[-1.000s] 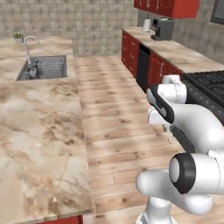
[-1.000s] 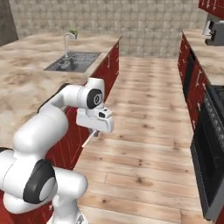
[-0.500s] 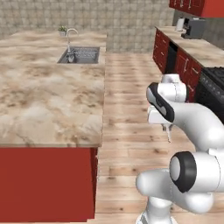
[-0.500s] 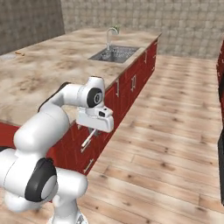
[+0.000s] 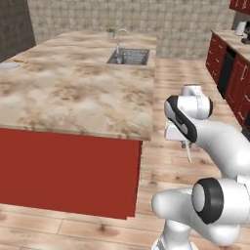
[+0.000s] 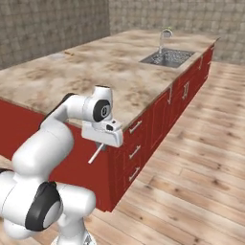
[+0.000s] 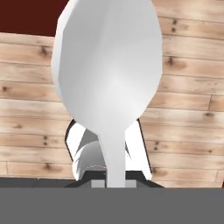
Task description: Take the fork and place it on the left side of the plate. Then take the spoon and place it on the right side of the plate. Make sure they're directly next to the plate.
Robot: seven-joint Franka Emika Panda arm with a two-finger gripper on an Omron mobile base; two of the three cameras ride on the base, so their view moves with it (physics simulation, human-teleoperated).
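1. At the far left end of the desk [image 5: 78, 97], the plate [image 5: 6, 65] shows as a pale patch. The fork [image 5: 19, 61] is a small orange streak just beside it. The right base view shows the same pair, plate [image 6: 56, 56] and fork [image 6: 70, 52]. They are too small to tell which side the fork lies on, or whether it touches the plate.
2. Over the past second the whole picture has swung round in both base views. That is the base driving, not the things moving. More of the desk's long marble top has come into sight, and the plate with it. The fork step looks finished, and the spoon's leg is under way.
3. Between the plate and the arm lies a broad run of bare marble. The sink [image 5: 129, 57] and its tap [image 5: 119, 36] sit toward the far right edge, well away from a straight line to the plate.
4. Off the desk's near right corner, the gripper [image 5: 183, 142] is pinched on the handle of the white spoon [image 5: 188, 152]. The hand view shows the handle clamped between the fingers [image 7: 81, 151], with the spoon's bowl [image 7: 109, 65] pointing away over the floor planks.
5. In the right base view the gripper [image 6: 101, 143] hangs beside the red cabinet front [image 6: 143, 139], below the desk's edge. It probably needs to rise clear of that edge before reaching across.
6. To the right, the wood floor [image 5: 195, 83] is open as far as the red wall cabinets [image 5: 229, 68].
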